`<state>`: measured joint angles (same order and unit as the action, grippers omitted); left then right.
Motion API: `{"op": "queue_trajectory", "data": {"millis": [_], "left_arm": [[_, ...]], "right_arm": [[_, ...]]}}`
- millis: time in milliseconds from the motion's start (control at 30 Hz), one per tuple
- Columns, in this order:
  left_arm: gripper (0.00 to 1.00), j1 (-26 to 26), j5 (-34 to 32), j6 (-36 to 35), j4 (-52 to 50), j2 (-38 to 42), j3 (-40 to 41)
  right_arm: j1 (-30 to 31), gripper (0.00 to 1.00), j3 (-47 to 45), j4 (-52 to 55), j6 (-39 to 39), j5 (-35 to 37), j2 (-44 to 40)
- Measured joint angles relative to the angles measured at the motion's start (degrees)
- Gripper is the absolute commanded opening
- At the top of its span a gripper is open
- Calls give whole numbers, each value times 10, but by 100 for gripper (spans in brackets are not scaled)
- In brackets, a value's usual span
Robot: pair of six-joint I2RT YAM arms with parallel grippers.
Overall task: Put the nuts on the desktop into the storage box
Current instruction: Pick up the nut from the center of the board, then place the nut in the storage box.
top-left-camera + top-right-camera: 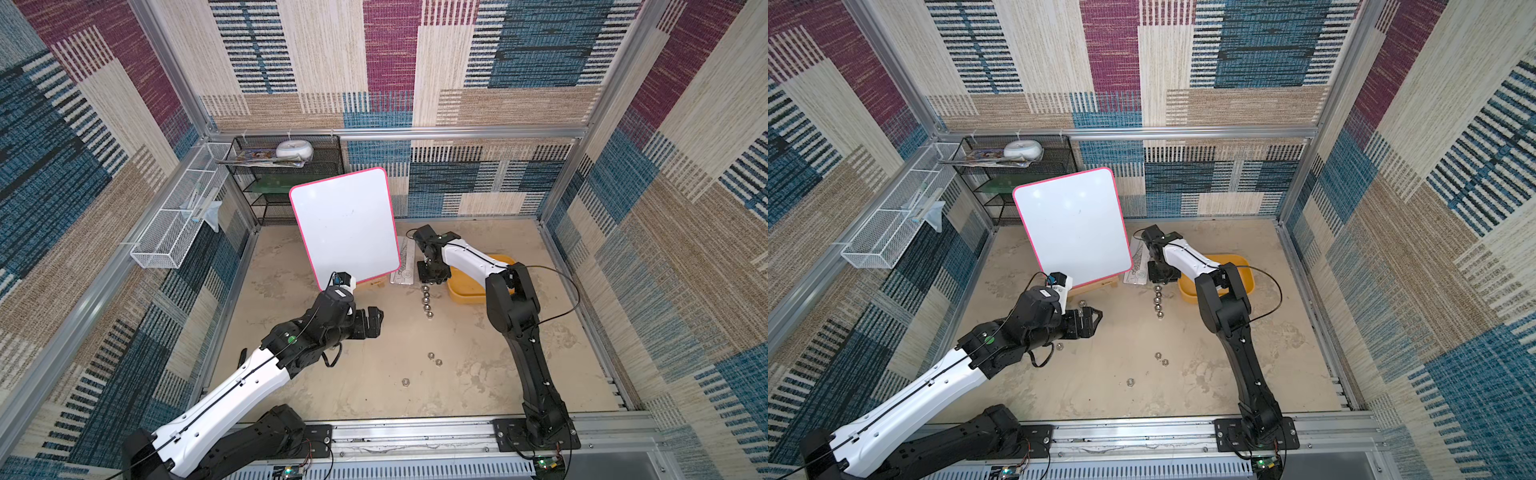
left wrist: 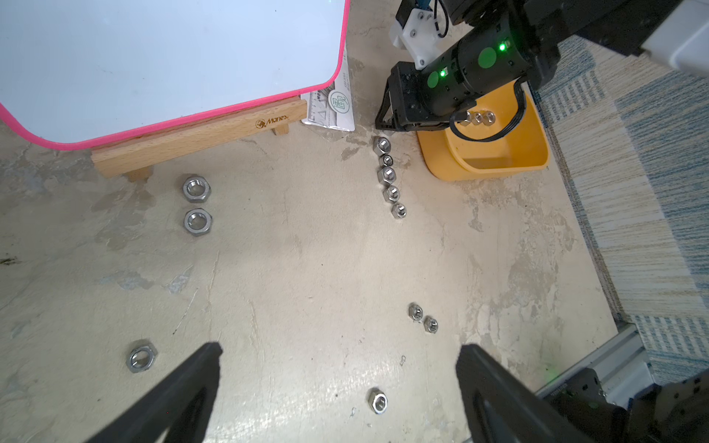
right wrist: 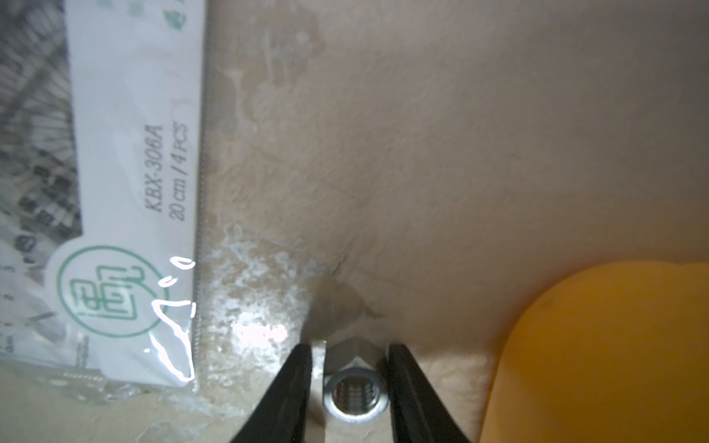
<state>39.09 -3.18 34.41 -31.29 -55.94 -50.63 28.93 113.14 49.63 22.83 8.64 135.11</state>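
Your right end effector (image 3: 350, 347) straddles the nut (image 3: 355, 391) nearest the storage box (image 3: 614, 345), jaws partly open. I cannot tell if it is firmly clamped. The box sits just beside it, toward the bench's (image 1: 374, 395) right edge. Your left end effector (image 2: 339, 356) hangs released, farther off.

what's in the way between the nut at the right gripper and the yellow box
Nothing visible. The nut sits between the fingers of the right gripper, and only bare desktop separates it from the storage box beside it; its low wall has to be cleared.
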Motion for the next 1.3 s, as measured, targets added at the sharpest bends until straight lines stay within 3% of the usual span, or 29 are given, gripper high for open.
{"op": "queue_trajectory", "data": {"millis": [100, 233, 700, 1033, 1300], "left_arm": [[100, 0, 0, 0, 0, 0, 0], [100, 0, 0, -2, 0, -2, -1], [100, 0, 17, -10, 16, -36, -19], [100, 0, 47, -25, 36, -87, -52], [100, 0, 62, -29, 48, -103, -61]], "right_arm": [[0, 28, 0, 0, 0, -3, 0], [0, 25, 0, 0, 0, -3, -2], [-18, 25, 17, 21, -2, 9, -93], [-83, 25, -89, 10, -2, 27, -191], [-119, 25, -164, -26, -7, 22, -195]]}}
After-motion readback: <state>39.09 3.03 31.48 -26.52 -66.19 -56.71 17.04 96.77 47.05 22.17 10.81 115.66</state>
